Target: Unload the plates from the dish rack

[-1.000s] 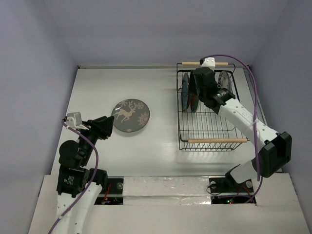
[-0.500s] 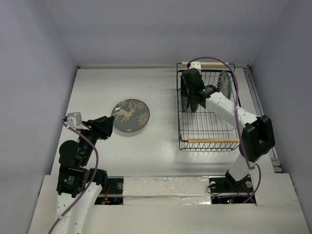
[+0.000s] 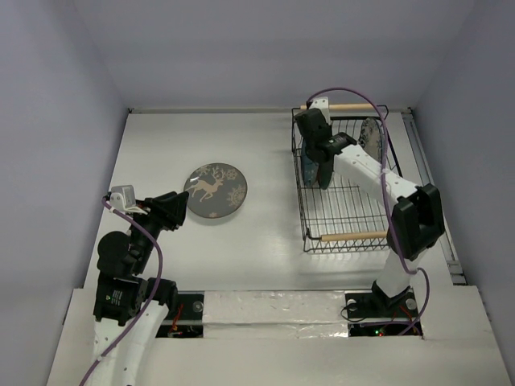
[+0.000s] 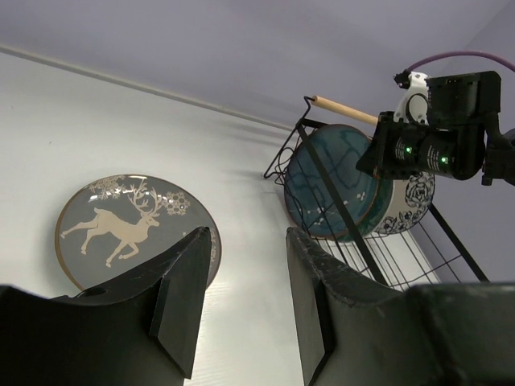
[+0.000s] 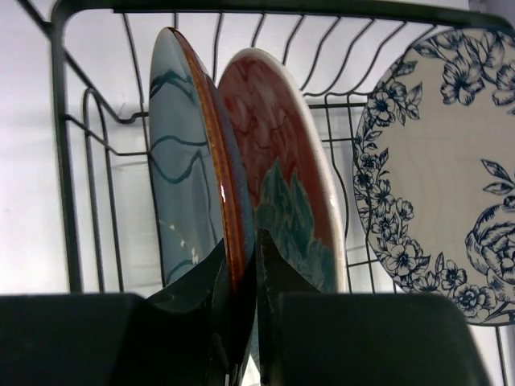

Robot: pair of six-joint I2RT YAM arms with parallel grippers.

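Note:
The black wire dish rack (image 3: 348, 211) stands at the right with three plates upright at its far end. My right gripper (image 5: 256, 265) is shut on the brown rim of the dark teal plate (image 5: 181, 201), the leftmost one. The red plate with a teal flower (image 5: 278, 185) stands just behind it, and the white-blue floral plate (image 5: 438, 161) stands further right. From above, the right gripper (image 3: 315, 154) is over the rack's far left corner. The grey deer plate (image 3: 216, 190) lies flat on the table. My left gripper (image 3: 179, 206) is open and empty just near-left of it. The pale green plate is out of view.
The rack's wooden handles lie at its far end (image 3: 350, 106) and near end (image 3: 354, 236). Walls close the table in at the back and on both sides. The left wrist view shows the deer plate (image 4: 133, 229) and the rack's plates (image 4: 330, 189).
My right gripper has moved left across the rack's far end onto the teal plate. The rack's near end has shifted and turned slightly. The left arm has not moved.

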